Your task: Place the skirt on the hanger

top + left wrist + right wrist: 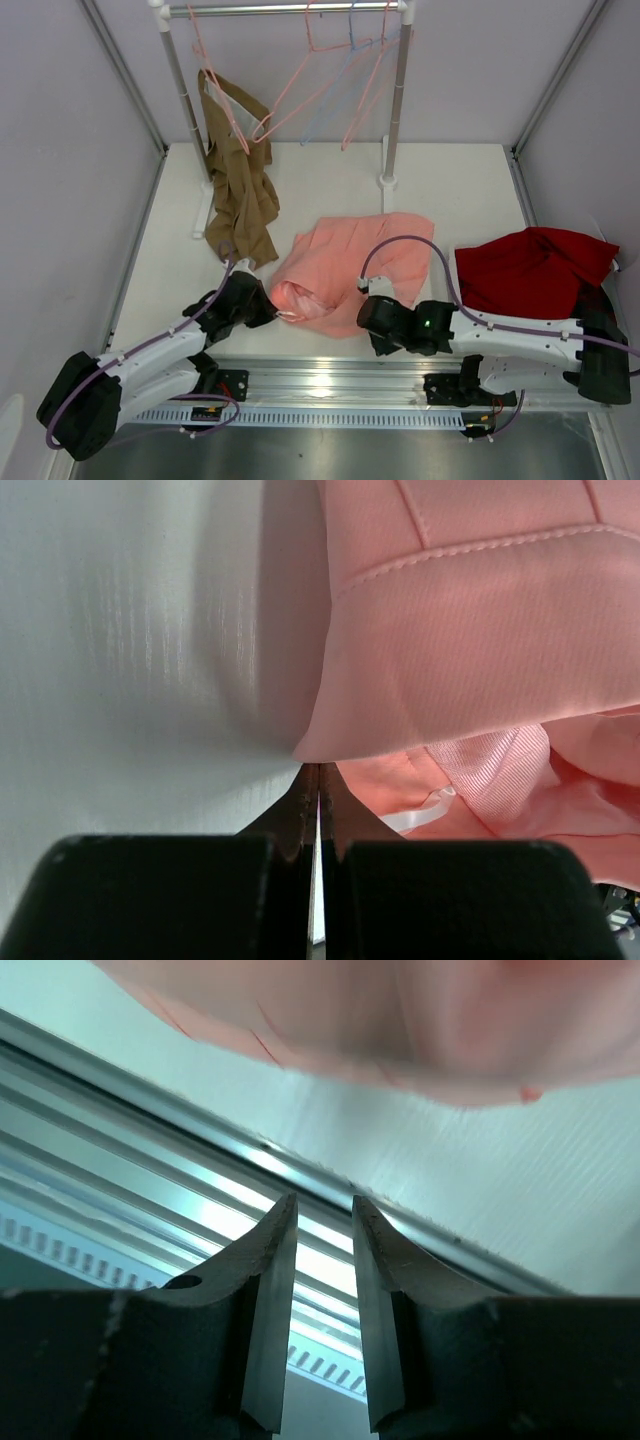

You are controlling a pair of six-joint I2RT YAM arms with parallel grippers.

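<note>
Skirt lies crumpled on the table, about mid-table, waist opening turned toward the arm bases. Left gripper is at the skirt's near-left edge with its jaws pressed together. A folded corner of pink fabric runs right into the tips, so it reads as a thin pinch on the skirt; white label loop sits just beside it. Right gripper is at the skirt's near edge, jaws a narrow gap apart with nothing between them, and the fabric lies just beyond the tips. Hanger hangs bare on the rail, well beyond the skirt's far side, crowded among other wire hangers. Brown garment hangs beyond the skirt's left, and dark red cloth is heaped to its right. Risks, as judged: the left pinch is shallow and could slip once the cloth takes weight. The right jaws could shut on air, being short of the hem. A one-corner lift would bunch the skirt. Reaching the rail could snag a neighbouring hanger. A white bin at the right holds the dark red cloth; the rail holds hangers and the brown garment.
</note>
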